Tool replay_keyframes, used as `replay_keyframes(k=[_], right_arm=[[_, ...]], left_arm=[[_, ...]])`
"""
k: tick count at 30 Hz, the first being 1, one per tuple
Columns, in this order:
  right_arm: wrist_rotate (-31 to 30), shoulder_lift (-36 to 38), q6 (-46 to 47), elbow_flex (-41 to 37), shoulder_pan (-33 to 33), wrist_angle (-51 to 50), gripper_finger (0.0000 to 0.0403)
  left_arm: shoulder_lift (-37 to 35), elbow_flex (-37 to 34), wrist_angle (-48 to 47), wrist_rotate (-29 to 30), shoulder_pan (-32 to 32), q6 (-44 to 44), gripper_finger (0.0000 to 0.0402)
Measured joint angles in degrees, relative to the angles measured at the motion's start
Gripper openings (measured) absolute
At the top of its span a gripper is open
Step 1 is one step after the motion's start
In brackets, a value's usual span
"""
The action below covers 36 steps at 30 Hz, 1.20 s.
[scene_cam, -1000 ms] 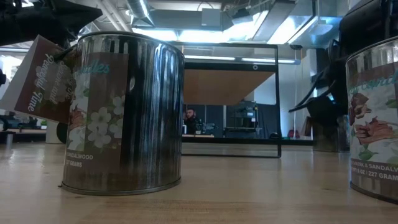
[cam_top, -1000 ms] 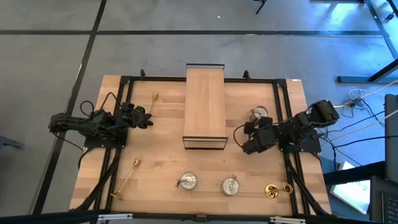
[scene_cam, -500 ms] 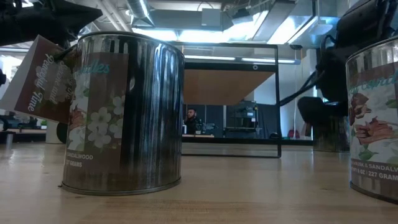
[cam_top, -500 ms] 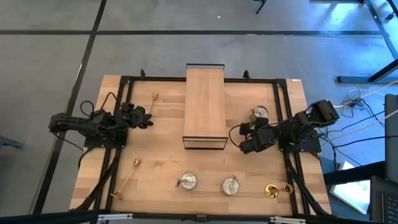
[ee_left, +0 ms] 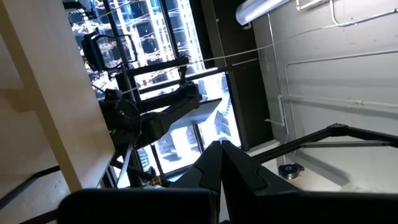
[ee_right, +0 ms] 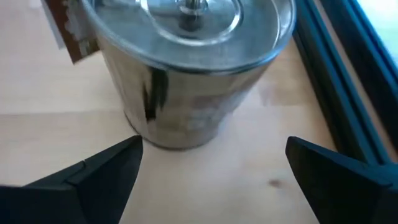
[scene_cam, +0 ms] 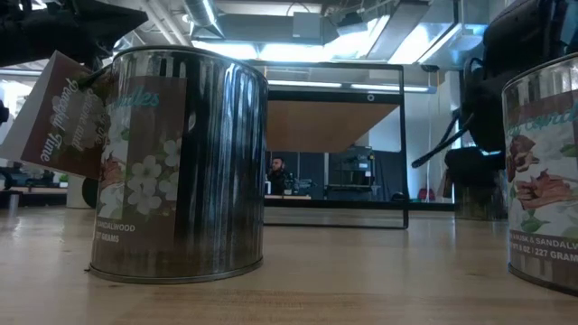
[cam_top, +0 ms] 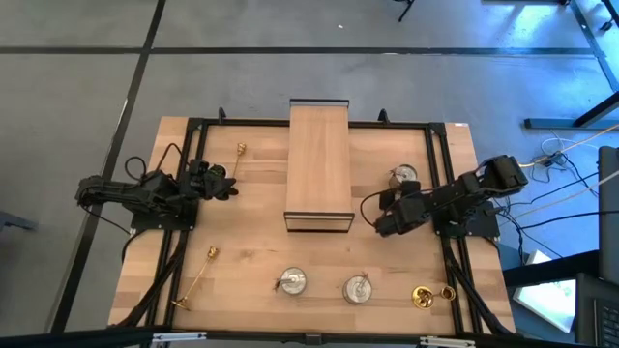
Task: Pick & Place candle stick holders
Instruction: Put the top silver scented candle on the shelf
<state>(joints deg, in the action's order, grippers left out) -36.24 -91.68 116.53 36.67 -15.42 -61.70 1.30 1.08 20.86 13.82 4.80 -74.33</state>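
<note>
High view: right gripper (cam_top: 386,215) fingers wide (empty) by upright silver holder (cam_top: 402,176); left gripper (cam_top: 230,186) fingers closed.

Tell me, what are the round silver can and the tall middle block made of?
The silver can looks like shiny metal: its lid and wall mirror light, with a paper label. The tall block seems pale wood, matte with grain, on a dark frame.

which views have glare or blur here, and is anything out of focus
Low view: ceiling lights glare behind the shelf frame, and the big silver tin up close shows streaky reflections. Left wrist view: bright windows wash out the background. Right wrist view: the silver tin and the open right gripper look soft, the fingers blurred dark shapes. High view: light glares off the floor at the top right.
</note>
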Motion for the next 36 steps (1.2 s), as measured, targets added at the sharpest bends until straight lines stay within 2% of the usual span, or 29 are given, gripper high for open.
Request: replay_keyframes(k=[4,8,14,19,27,36], right_arm=[[3.1,0.0,1.5,3.7,0.4,-5.9,0.0399],[4.8,2.0,-3.1,7.4,1.8,-9.1,0.0399],[4.7,10.3,-12.6,11.7,4.7,-10.7,0.0399],[4.4,18.1,-14.0,13.6,7.9,-16.0,0.0399],[12.9,27.7,-26.1,13.6,18.1,-17.9,0.0399],[19.9,28.4,-45.2,13.6,31.1,-10.5,0.0399]], left_arm=[[0.0,0.0,0.0,0.0,0.0,1.0,0.0002],[0.0,0.0,0.0,0.0,0.0,2.0,0.0002],[0.0,0.0,0.3,0.1,0.0,2.1,0.0002],[0.0,0.0,0.8,0.0,0.0,2.1,0.0002],[0.0,0.0,1.2,0.0,0.0,3.1,0.0002],[0.0,0.0,1.2,0.0,0.0,3.7,0.0002]])
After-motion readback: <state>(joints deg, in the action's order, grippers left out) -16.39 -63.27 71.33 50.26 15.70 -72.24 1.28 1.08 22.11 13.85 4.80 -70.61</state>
